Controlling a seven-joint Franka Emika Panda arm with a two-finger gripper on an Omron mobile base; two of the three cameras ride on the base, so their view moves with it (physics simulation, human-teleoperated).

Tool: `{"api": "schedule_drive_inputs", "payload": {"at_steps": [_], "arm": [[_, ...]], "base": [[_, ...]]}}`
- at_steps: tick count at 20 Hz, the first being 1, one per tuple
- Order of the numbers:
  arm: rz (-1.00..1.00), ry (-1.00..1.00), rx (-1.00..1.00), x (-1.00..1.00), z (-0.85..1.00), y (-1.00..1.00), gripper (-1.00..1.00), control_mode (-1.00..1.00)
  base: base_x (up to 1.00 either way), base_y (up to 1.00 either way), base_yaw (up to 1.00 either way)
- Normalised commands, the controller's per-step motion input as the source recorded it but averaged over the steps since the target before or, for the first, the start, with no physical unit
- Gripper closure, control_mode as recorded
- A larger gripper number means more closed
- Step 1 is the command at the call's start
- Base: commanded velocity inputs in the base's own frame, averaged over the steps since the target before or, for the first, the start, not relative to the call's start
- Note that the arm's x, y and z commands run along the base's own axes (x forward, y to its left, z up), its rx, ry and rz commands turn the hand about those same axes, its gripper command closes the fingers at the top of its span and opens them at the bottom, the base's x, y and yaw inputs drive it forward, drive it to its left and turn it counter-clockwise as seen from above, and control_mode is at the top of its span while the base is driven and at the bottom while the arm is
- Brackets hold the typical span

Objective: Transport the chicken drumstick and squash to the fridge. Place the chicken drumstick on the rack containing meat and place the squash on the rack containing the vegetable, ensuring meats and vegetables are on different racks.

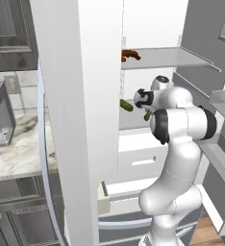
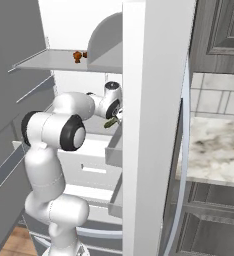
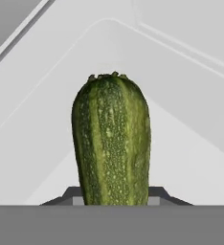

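Lower fridge shelf (image 1: 133, 120): vegetable (image 1: 126, 105) at left, bare surface ahead of held squash (image 3: 111, 141), upper rack (image 1: 167, 57) overhead

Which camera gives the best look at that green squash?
The hand view: the squash stands large and unobstructed between the gripper's fingers. Both base views show just a small green bit near the arm's wrist.

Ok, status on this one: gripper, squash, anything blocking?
Gripper shut on squash, inside fridge at the lower shelf. Short green vegetable lies there. Nothing seen blocking.
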Motion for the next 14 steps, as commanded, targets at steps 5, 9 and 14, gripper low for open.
{"api": "schedule_drive_inputs", "payload": {"at_steps": [5,9,14], "arm": [[0.0,-0.01,0.0,0.21,-0.37,-0.04,-1.0,-1.0],[0.0,-0.03,0.0,-0.12,-0.18,0.0,-1.0,-1.0],[0.0,-0.09,0.0,-0.27,-0.01,0.0,-1.0,-1.0]], "base": [[0.0,0.0,0.0],[0.0,0.0,0.0],[0.0,0.0,0.0]]}}
